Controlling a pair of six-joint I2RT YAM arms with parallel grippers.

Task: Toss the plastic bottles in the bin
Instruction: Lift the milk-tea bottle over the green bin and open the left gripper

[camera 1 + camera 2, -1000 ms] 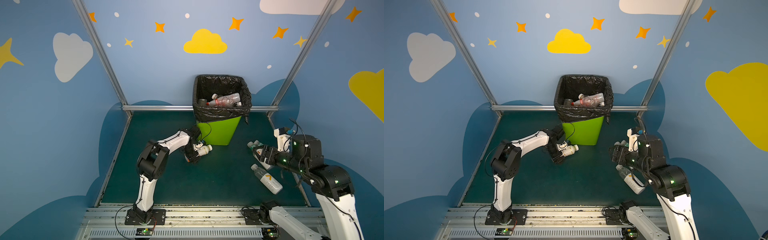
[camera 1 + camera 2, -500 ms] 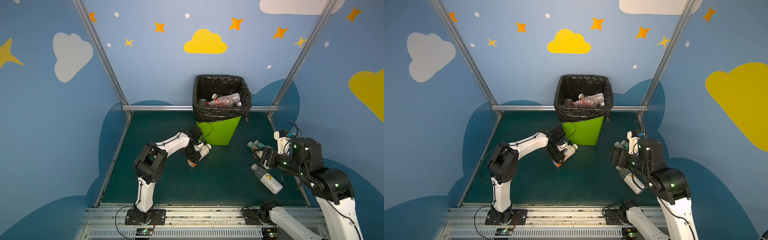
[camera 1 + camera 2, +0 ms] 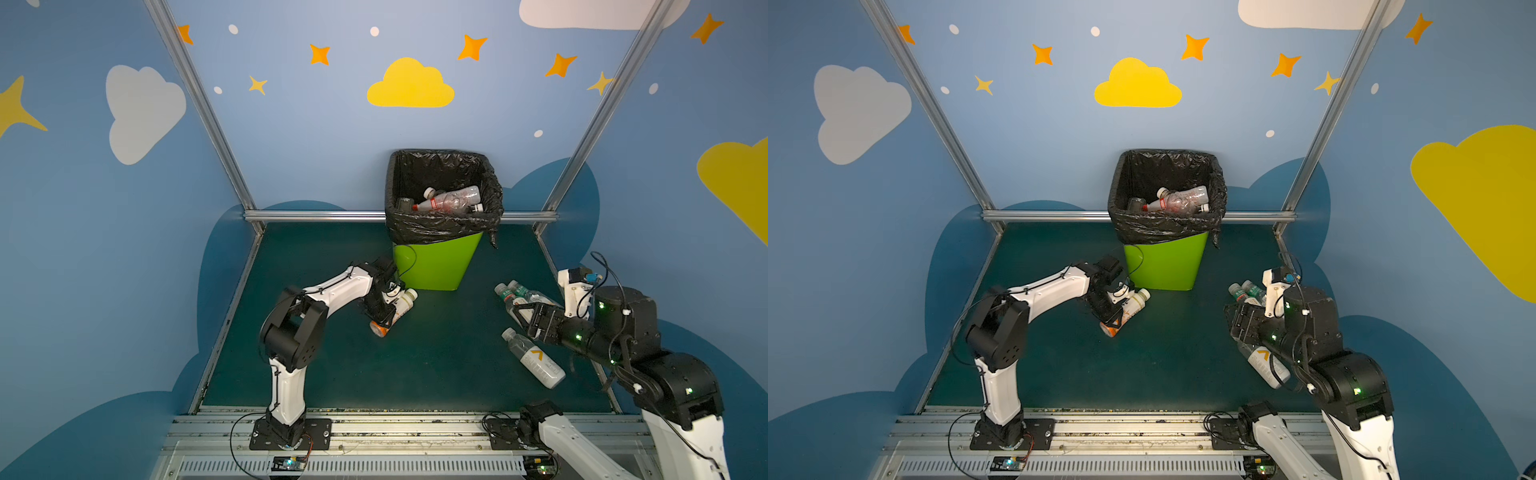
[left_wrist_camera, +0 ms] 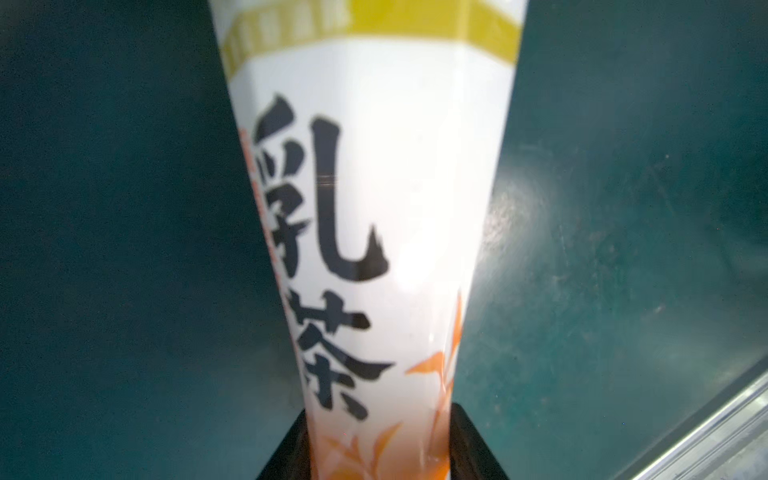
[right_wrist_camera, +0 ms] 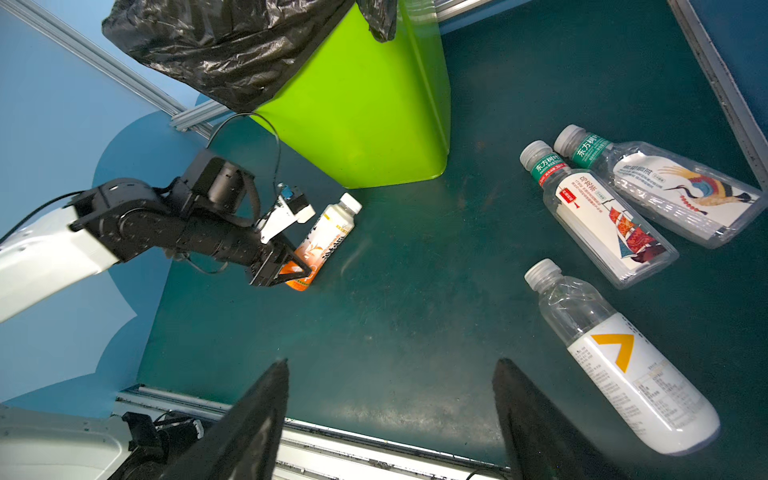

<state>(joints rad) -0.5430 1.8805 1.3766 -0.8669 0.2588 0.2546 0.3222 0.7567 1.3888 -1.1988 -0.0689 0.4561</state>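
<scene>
My left gripper (image 3: 380, 321) (image 4: 378, 440) is shut on the orange base end of a white milk-tea bottle (image 3: 395, 309) (image 3: 1128, 311) (image 4: 374, 187) (image 5: 326, 239), low over the green mat, its cap pointing at the bin (image 3: 436, 266) (image 3: 1163, 266) (image 5: 365, 104). Several bottles (image 3: 451, 201) lie inside the bin's black bag. To the right, my right gripper (image 3: 521, 316) (image 5: 390, 361) hangs open and empty above the mat. Beside it lie two clear green-labelled bottles (image 3: 515, 296) (image 5: 602, 216) and a white-labelled bottle with a yellow chevron (image 3: 536, 362) (image 5: 619, 365).
An aluminium rail (image 3: 316, 216) runs along the back of the mat behind the bin. Metal edging (image 5: 715, 83) borders the mat's right side close to the clear bottles. The arms' base rail (image 3: 374, 432) lies along the front.
The left gripper has gone from open to shut on the milk-tea bottle's base end, and the bottle has swung to lie more lengthwise. The right arm has shifted slightly nearer.
</scene>
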